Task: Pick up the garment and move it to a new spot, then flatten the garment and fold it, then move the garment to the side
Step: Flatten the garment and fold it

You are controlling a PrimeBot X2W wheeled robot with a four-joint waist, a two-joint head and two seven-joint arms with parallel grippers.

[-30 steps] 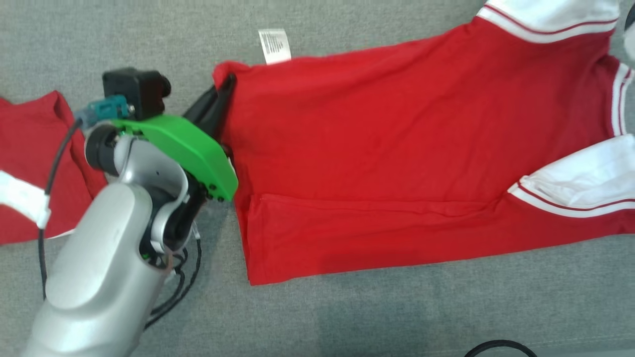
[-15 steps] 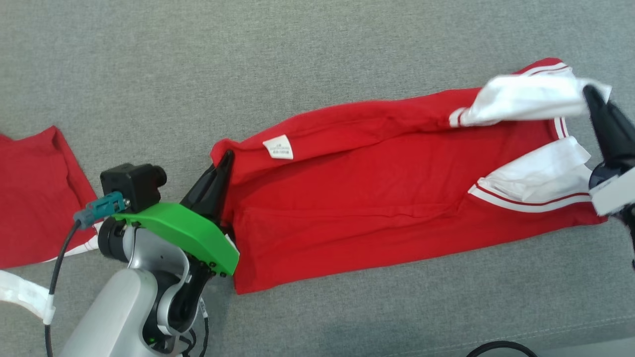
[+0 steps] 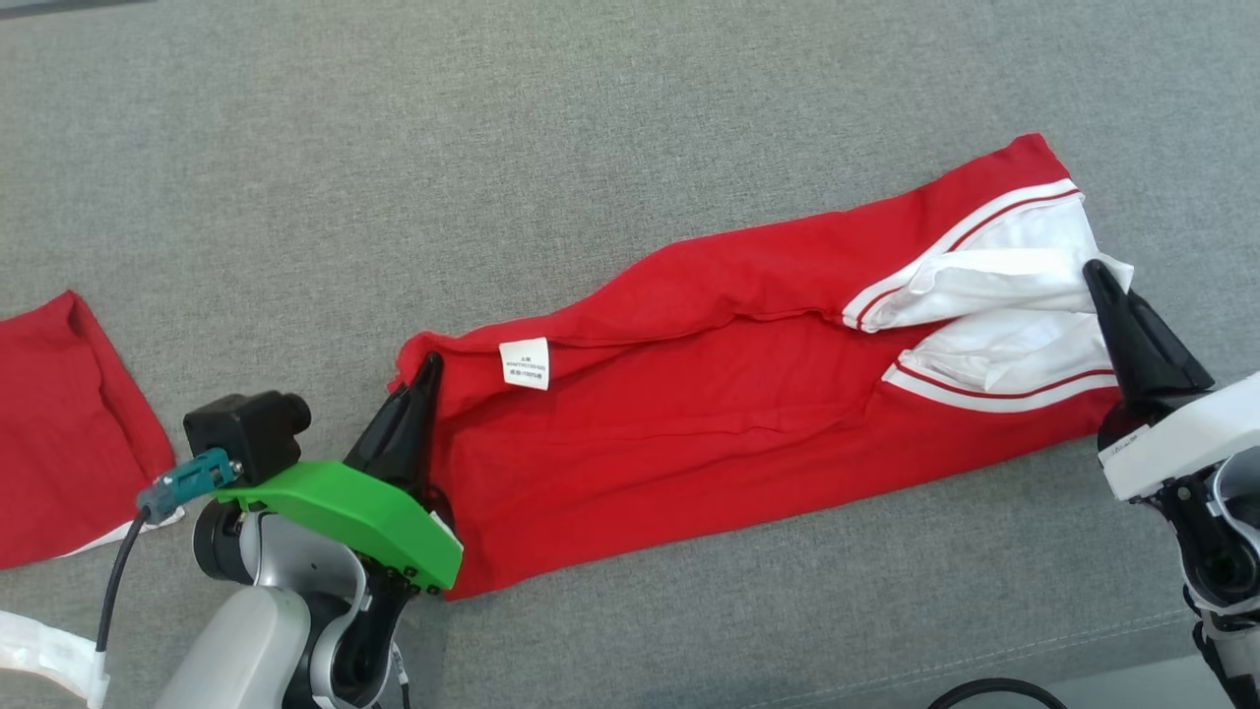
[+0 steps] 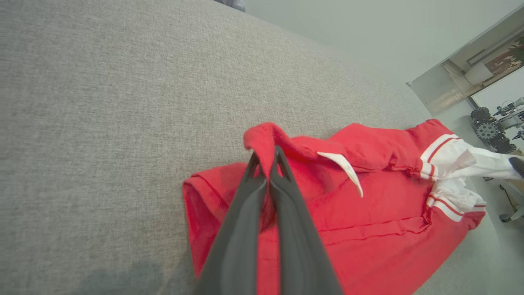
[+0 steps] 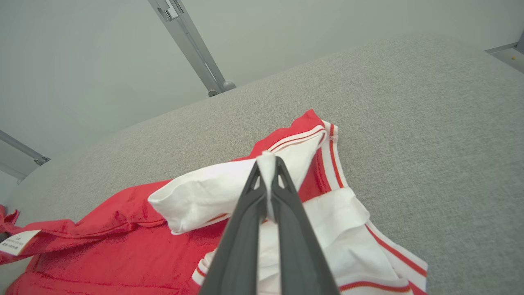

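The garment (image 3: 709, 394) is a red shirt with white, red-striped sleeves, lying as a long slanted band on the grey cushion (image 3: 591, 148). My left gripper (image 3: 428, 366) is shut on its red corner at the left end, next to a white label (image 3: 524, 362). In the left wrist view the red fold (image 4: 262, 137) sticks up between the closed fingers (image 4: 245, 213). My right gripper (image 3: 1093, 271) is shut on the white sleeve (image 3: 994, 281) at the right end. The right wrist view has a tuft of white cloth (image 5: 267, 157) pinched at the tips, with the sleeve (image 5: 204, 192) lifted.
A second red cloth (image 3: 59, 423) lies at the far left of the cushion. A black cable (image 3: 994, 689) loops at the bottom edge, near the cushion's front seam (image 3: 1083, 640). A metal post (image 5: 192, 45) stands behind the cushion.
The head view has shifted. Both grippers, still shut, have drawn the held edge over the garment toward me. The label now lies on top of the red cloth and the band is narrower.
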